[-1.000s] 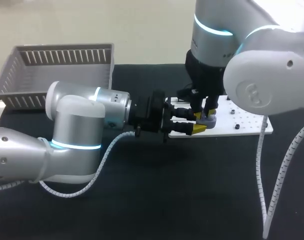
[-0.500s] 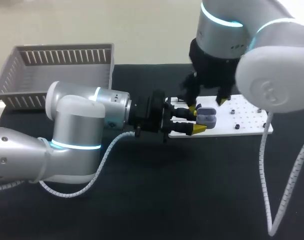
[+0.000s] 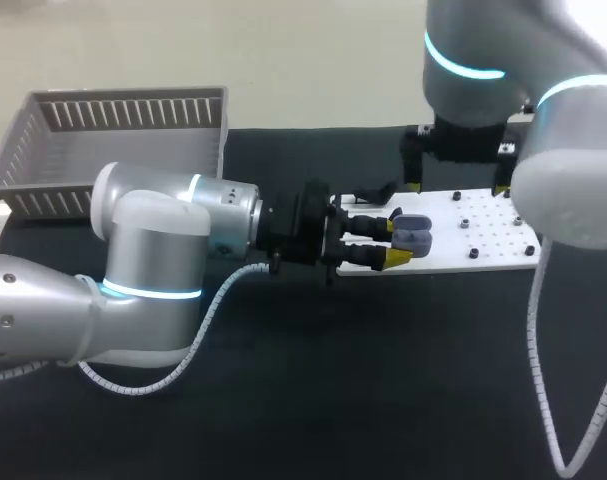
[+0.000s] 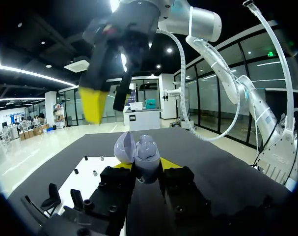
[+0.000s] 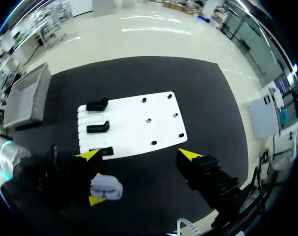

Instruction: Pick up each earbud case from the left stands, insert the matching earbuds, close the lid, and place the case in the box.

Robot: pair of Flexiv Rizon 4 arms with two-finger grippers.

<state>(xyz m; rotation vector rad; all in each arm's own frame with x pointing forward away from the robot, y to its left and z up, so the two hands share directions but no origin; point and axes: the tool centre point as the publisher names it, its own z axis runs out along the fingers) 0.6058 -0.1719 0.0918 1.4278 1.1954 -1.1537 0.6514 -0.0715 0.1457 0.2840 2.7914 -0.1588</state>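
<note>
Holding earbud case (image 3: 413,235) clamped in left gripper (image 3: 388,243), lid (image 4: 124,146) up | right gripper (image 5: 139,155) spread, empty | I should hold case level, steady.

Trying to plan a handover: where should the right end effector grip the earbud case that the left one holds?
Likely the rounded body of the earbud case projecting past the left end effector, approached from above and pinched just ahead of its yellow tips; avoid the open lid, which hinges.
</note>
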